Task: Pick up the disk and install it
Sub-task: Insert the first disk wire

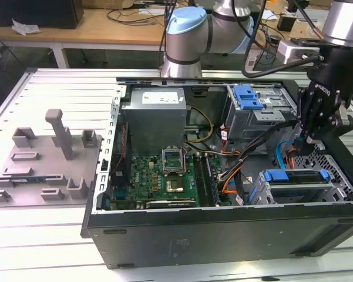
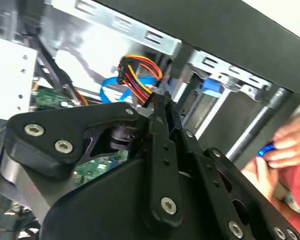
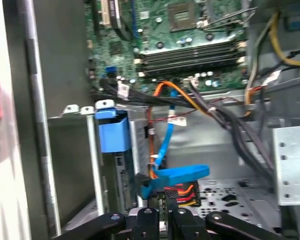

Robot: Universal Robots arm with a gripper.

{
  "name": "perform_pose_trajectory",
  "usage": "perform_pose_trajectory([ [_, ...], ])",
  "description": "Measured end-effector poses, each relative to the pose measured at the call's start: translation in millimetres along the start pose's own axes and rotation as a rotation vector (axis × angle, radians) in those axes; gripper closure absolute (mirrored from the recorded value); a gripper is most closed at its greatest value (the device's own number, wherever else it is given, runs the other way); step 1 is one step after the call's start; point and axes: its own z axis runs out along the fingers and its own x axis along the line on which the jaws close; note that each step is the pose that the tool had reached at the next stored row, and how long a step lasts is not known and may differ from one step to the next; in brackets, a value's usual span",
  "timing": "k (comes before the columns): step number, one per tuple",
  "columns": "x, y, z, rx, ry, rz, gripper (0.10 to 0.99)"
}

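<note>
- The disk (image 1: 293,176) is sitting in the drive bay at the corner of the computer case (image 1: 223,229), toward the exterior view's lower right, with its bright blue bracket facing up between the bay's metal walls.
- The gripper (image 1: 310,141) is hanging just above and behind that bay in the exterior view, apart from the disk, with its tips pointing down among the cables.
- In the first wrist view the gripper (image 3: 168,201) is showing its jaws drawn together with almost no gap. The tips are meeting the black plug of a red, yellow and orange wire bundle (image 3: 182,191) — I cannot tell whether they are actually pinching it.
- A flat blue cable (image 3: 177,174) is crossing just over those wires, and the disk (image 3: 112,135) is standing beside the jaws, not between them.
- In the second wrist view the gripper (image 2: 159,102) is reaching the wire bundle (image 2: 140,75), while a person's hand (image 2: 284,145) is holding something small and blue beyond the case wall.
- The case is lying open on a slatted metal table (image 1: 47,235), exposing the green motherboard (image 1: 164,173).
</note>
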Motion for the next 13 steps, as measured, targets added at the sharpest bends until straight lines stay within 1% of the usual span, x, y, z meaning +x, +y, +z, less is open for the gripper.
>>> perform_pose_trajectory([
  [2, 4.5, -0.5, -0.8, -0.002, -0.0168, 0.0, 0.922],
  [4, 8.0, -0.9, -1.6, -0.003, -0.0254, 0.0, 0.922],
  [5, 11.1, -1.2, -2.2, -0.004, -0.0355, 0.0, 0.922],
  [7, 13.6, -1.5, -3.0, -0.005, -0.0458, -0.001, 0.922],
  [10, 19.5, -2.1, -4.1, -0.007, -0.0657, -0.001, 0.922],
  [12, 22.2, -2.4, -3.8, -0.008, -0.0708, -0.002, 0.922],
  [13, 24.2, -2.6, -3.5, -0.008, -0.0757, -0.003, 0.922],
])
